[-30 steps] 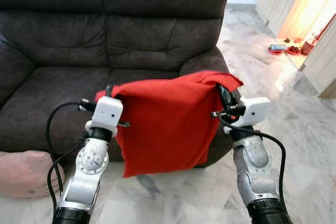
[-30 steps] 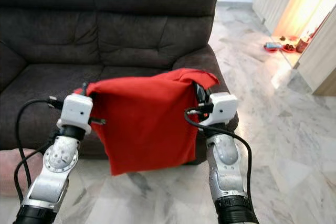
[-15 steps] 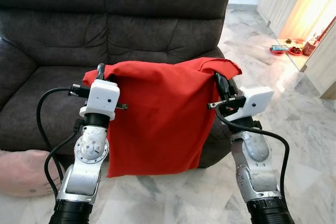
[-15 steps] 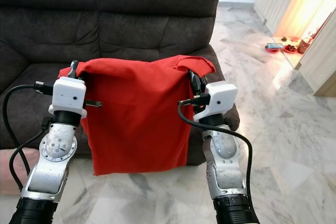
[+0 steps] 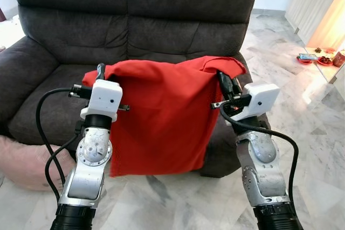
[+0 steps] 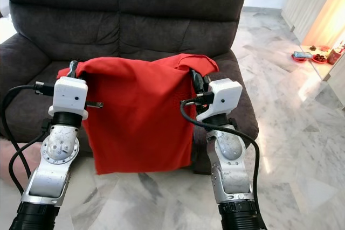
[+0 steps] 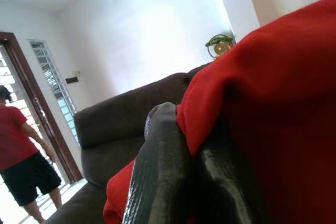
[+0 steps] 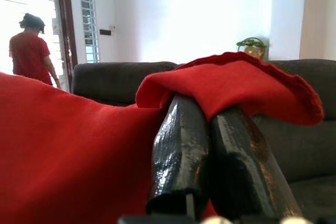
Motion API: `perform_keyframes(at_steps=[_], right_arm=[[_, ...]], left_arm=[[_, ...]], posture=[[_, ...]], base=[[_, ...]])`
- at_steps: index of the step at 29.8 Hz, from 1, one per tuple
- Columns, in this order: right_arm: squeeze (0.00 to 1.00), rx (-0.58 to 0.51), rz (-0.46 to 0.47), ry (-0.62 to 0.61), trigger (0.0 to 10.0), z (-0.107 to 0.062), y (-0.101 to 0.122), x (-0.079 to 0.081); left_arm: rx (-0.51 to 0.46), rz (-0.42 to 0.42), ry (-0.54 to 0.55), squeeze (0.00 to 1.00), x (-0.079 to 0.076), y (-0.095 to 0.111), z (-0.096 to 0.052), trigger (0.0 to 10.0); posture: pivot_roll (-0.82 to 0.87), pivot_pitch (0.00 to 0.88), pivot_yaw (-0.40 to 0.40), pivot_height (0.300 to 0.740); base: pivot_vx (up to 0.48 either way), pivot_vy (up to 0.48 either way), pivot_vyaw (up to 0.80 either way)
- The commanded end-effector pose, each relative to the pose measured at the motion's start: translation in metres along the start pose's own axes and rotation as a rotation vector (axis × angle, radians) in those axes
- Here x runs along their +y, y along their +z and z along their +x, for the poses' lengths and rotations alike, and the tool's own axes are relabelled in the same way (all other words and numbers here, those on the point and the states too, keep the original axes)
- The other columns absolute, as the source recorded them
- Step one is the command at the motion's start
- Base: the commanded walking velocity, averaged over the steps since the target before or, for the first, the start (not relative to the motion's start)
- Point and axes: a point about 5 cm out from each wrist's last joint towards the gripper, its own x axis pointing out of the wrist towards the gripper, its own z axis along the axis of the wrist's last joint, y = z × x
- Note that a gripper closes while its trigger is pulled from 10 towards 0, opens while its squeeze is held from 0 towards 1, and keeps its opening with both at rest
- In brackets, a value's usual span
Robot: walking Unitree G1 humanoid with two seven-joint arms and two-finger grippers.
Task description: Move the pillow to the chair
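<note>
A flat red pillow (image 5: 159,117) hangs in the air in front of the dark sofa (image 5: 135,20), held by its two top corners. My left gripper (image 5: 100,72) is shut on its left corner, my right gripper (image 5: 222,81) shut on its right corner. In the left wrist view the black fingers (image 7: 163,166) pinch red cloth (image 7: 273,119). The right wrist view has the fingers (image 8: 181,156) clamped under a fold of the pillow (image 8: 231,85). The pillow's lower edge hangs just above the marble floor (image 5: 178,197).
A pinkish cushion (image 5: 29,160) lies on the floor at the left by the sofa. Small items (image 5: 318,57) sit on the floor by a lit doorway at the far right. A person in a red shirt (image 8: 32,51) stands at a doorway behind.
The camera has turned, so more of the sofa's left side shows. Both grippers rose slightly with the pillow since one second ago; their hold is unchanged.
</note>
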Motion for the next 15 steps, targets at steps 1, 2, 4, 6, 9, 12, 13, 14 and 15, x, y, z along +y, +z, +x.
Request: perform_keyframes(at_steps=[1, 2, 4, 6, 9, 12, 13, 14, 15], right_arm=[[0.00, -0.111, -0.007, 0.021, 10.0, 0.0069, 0.0241, 0.0047], [0.00, -0.111, -0.006, 0.021, 10.0, 0.0071, 0.0243, 0.0050], [0.00, -0.110, -0.001, 0.020, 10.0, 0.0073, 0.0246, 0.0054], [0.00, -0.107, 0.001, 0.020, 10.0, 0.0071, 0.0243, 0.0058], [0.00, -0.106, 0.006, 0.018, 10.0, 0.0071, 0.0243, 0.0063], [0.00, -0.106, 0.004, 0.013, 10.0, 0.0069, 0.0246, 0.0060], [0.00, -0.107, 0.004, 0.011, 10.0, 0.0069, 0.0248, 0.0059], [0.00, -0.108, 0.003, 0.009, 10.0, 0.0068, 0.0249, 0.0058], [0.00, -0.109, 0.001, 0.008, 10.0, 0.0067, 0.0251, 0.0057]], left_arm=[[-0.092, -0.010, 0.008, 0.00, 0.0012, 0.0204, 0.0075, 10.0], [-0.093, -0.009, 0.005, 0.00, 0.0008, 0.0206, 0.0073, 10.0], [-0.098, -0.003, -0.002, 0.00, 0.0000, 0.0212, 0.0072, 10.0], [-0.099, 0.004, -0.006, 0.00, -0.0003, 0.0212, 0.0068, 10.0], [-0.097, 0.011, -0.011, 0.00, 0.0000, 0.0206, 0.0063, 10.0], [-0.101, 0.020, -0.011, 0.00, 0.0025, 0.0210, 0.0060, 10.0], [-0.101, 0.020, -0.010, 0.00, 0.0030, 0.0211, 0.0060, 10.0], [-0.102, 0.022, -0.009, 0.00, 0.0039, 0.0213, 0.0061, 10.0], [-0.103, 0.023, -0.008, 0.00, 0.0048, 0.0216, 0.0063, 10.0]], posture=[[0.07, 0.015, -0.063, 0.740], [0.07, 0.015, -0.063, 0.740], [0.07, 0.020, -0.063, 0.740], [0.07, 0.020, -0.063, 0.740], [0.07, 0.025, -0.062, 0.740], [0.07, 0.026, -0.061, 0.740], [0.07, 0.026, -0.061, 0.740], [0.07, 0.026, -0.060, 0.740], [0.07, 0.027, -0.060, 0.740]], base=[[0.000, 0.000, 0.00], [0.000, 0.000, 0.00], [0.000, 0.000, 0.00], [0.000, 0.000, 0.00], [0.000, 0.000, 0.00], [0.080, 0.000, 0.00], [0.240, 0.000, 0.00], [0.240, 0.000, 0.00], [0.240, 0.000, 0.00]])
